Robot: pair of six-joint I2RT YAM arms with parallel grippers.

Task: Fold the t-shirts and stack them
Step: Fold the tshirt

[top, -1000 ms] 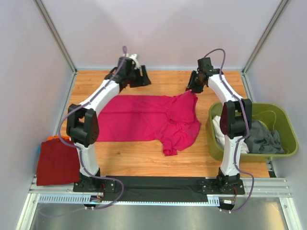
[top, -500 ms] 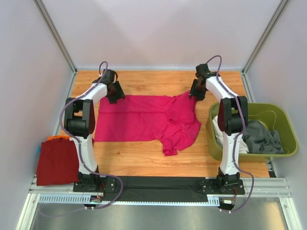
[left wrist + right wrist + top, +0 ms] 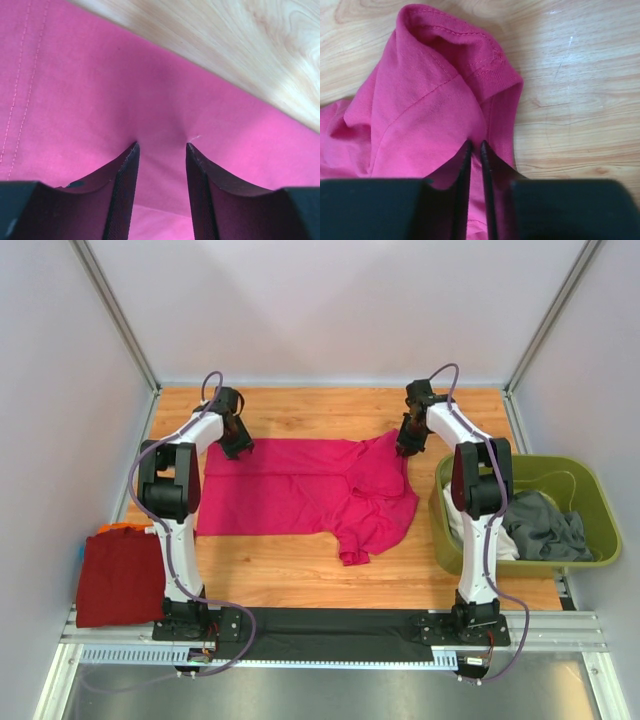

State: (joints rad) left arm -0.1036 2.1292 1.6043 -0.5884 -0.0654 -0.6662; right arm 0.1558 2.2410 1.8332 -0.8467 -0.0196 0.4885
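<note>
The magenta-pink t-shirt (image 3: 310,485) lies spread across the middle of the table, bunched at its right side. My left gripper (image 3: 240,447) is down on its far-left corner. In the left wrist view, the left gripper (image 3: 161,146) is open, with both tips pressed on the pink cloth (image 3: 90,90). My right gripper (image 3: 404,445) is at the shirt's far-right corner. In the right wrist view, the right gripper (image 3: 475,145) is shut on a fold of pink cloth (image 3: 425,95) beside a hemmed opening. A darker red t-shirt (image 3: 118,575) lies folded at the near left.
An olive-green bin (image 3: 595,495) stands at the right and holds a grey shirt (image 3: 545,525) and a white shirt (image 3: 458,508). Something orange (image 3: 122,528) shows behind the red shirt. Grey walls close in the wooden table (image 3: 300,575) on three sides.
My left arm has swung from the back of the table down onto the shirt's far-left corner. My right gripper has come down onto the shirt's far-right corner.
</note>
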